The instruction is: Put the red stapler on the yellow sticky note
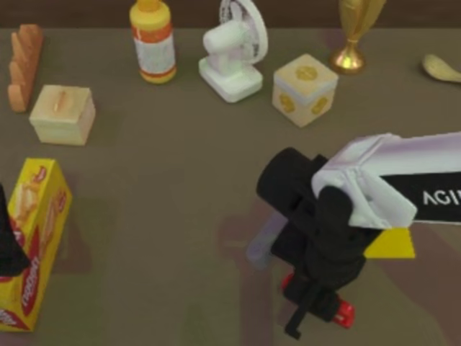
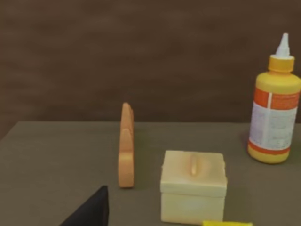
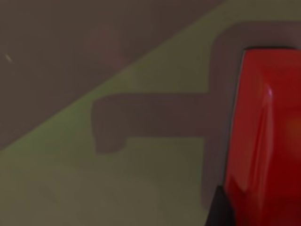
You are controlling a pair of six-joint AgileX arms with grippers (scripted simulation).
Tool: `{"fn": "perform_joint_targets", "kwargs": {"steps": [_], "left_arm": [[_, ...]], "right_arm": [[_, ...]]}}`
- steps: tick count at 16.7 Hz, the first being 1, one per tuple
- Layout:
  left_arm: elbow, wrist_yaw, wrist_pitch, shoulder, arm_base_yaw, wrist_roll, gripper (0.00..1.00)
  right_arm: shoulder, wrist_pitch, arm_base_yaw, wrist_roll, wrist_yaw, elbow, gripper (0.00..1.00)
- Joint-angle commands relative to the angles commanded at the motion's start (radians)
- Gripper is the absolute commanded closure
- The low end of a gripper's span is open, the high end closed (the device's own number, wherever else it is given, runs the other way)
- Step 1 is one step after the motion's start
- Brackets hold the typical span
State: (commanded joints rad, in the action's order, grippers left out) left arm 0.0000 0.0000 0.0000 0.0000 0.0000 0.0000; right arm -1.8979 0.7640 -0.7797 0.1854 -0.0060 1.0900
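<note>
1. The left gripper (image 1: 6, 249) sits parked at the counter's (image 1: 158, 187) left edge beside a glossy yellow box (image 1: 32, 241), out of the working area; I cannot tell how its jaws stand.
2. Along the far side stand an orange rack (image 1: 21, 65), a cream lidded box (image 1: 63, 114), a glue bottle (image 1: 153, 40), a white fan (image 1: 234, 54), a printed cube (image 1: 305, 89) and a gold trophy (image 1: 351, 36).
3. The right gripper (image 1: 317, 306) reaches down near the front edge, jaws apparently clamped on the stapler (image 1: 344, 312), glossy, red and narrow.
4. The note (image 1: 392, 244), flat and matte yellow, lies just beside it, mostly hidden under the arm; the stapler looks not yet placed.
</note>
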Motion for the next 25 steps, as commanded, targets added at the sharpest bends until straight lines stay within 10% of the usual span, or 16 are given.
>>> {"fn": "perform_joint_targets", "kwargs": {"steps": [25], "left_arm": [[0.000,0.000,0.000,0.000,0.000,0.000,0.00]], "right_arm": [[0.100,0.403,0.060,0.171,0.000,0.290,1.00]]}}
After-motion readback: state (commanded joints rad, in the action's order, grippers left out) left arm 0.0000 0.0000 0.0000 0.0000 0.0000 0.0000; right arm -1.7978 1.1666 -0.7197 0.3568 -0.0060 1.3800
